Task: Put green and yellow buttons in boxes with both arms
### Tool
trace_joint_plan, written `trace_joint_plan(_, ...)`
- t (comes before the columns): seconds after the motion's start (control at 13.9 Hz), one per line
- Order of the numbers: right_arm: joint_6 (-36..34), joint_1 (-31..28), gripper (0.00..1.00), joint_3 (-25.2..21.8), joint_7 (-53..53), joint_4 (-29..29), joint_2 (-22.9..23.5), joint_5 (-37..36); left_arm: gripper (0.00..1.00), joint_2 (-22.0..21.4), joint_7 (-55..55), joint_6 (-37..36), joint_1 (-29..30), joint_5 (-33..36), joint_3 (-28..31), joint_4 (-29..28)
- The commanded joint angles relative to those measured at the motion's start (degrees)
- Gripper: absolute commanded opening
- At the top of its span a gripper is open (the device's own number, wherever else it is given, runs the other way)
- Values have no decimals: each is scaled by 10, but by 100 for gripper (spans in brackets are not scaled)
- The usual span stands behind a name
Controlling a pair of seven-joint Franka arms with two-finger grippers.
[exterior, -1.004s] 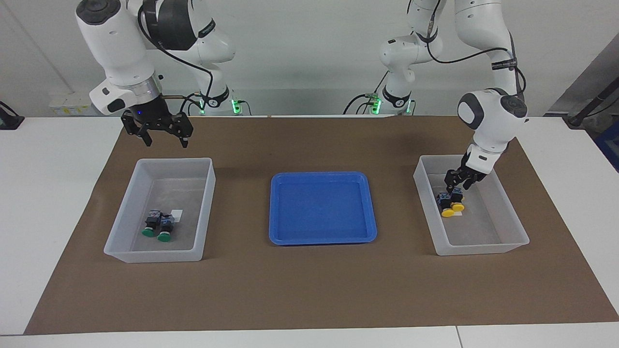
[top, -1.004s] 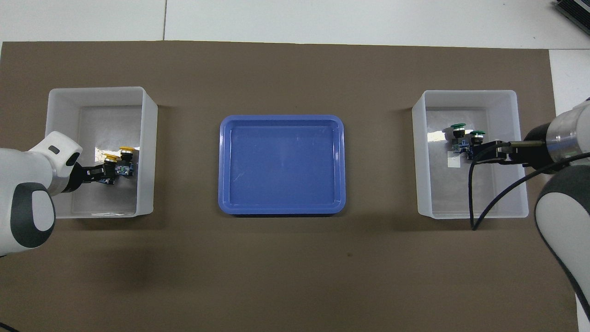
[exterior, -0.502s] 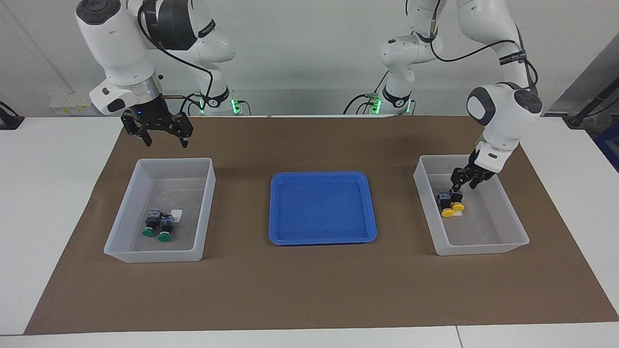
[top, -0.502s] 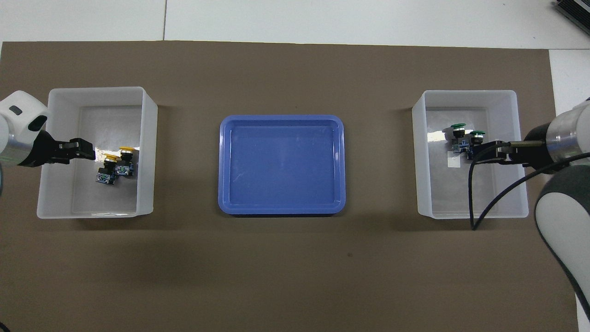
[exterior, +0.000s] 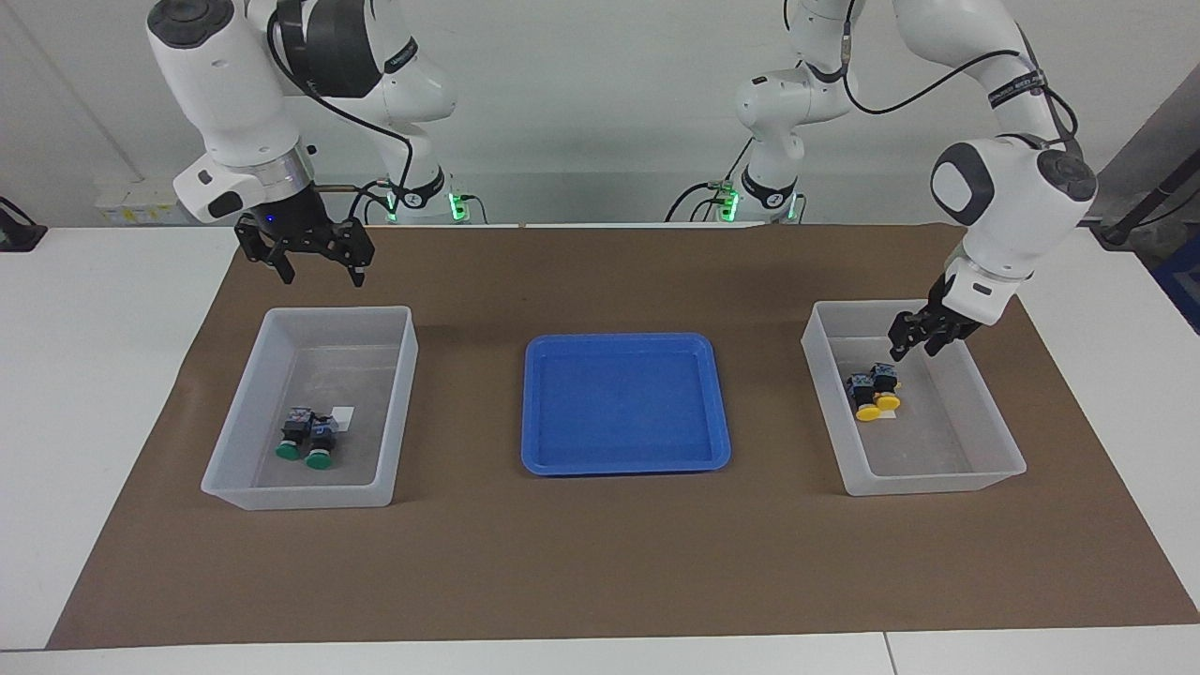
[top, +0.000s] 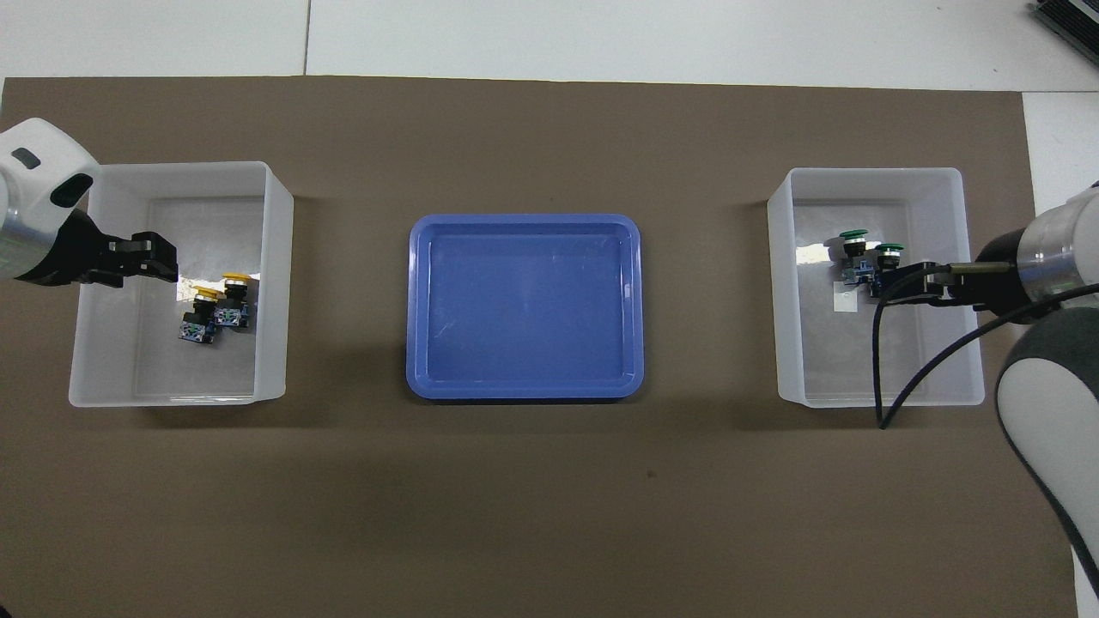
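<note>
Two yellow buttons [exterior: 872, 394] lie side by side in the box [exterior: 937, 483] at the left arm's end of the table; they also show in the overhead view [top: 215, 309]. My left gripper [exterior: 923, 339] is open and empty, raised over that box [top: 275, 283], apart from the buttons. Two green buttons [exterior: 307, 441] lie together in the other box [exterior: 300, 497] by its small white label; they also show in the overhead view [top: 867, 253]. My right gripper [exterior: 319, 267] is open and empty, and waits high over that box [top: 781, 283].
A shallow blue tray [exterior: 623, 403] sits between the two boxes on the brown mat [exterior: 600, 562], with nothing in it. It also shows in the overhead view [top: 524, 305]. A black cable [top: 910, 378] hangs from the right arm over its box.
My left gripper has risen and drawn back from the pair of yellow buttons toward the left arm's end of the box. The right arm has not moved.
</note>
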Motion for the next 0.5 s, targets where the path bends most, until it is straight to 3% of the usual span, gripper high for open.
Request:
trace_joint_plan(0.0,0,-6,100,2,-10,-2,-2,6,62,-39,-8,-40,-8,12,1,7)
trace_joint_plan(0.22,0,-6,100,2,-10,-2,-2,6,67,-63,-7,-49,-9,12,-3,2)
trace_joint_plan(0.29,0,-6,100,2,-10,-2,-2,6,74,-67,-6,-54,-9,12,-3,0)
trace_joint_plan(0.36,0,-6,100,2,-10,-2,-2,6,97,-71,-6,-55,-9,12,-4,0)
trace_joint_plan(0.43,0,-6,100,2,-10,-2,-2,6,100,-71,-5,-51,-11,12,-4,1)
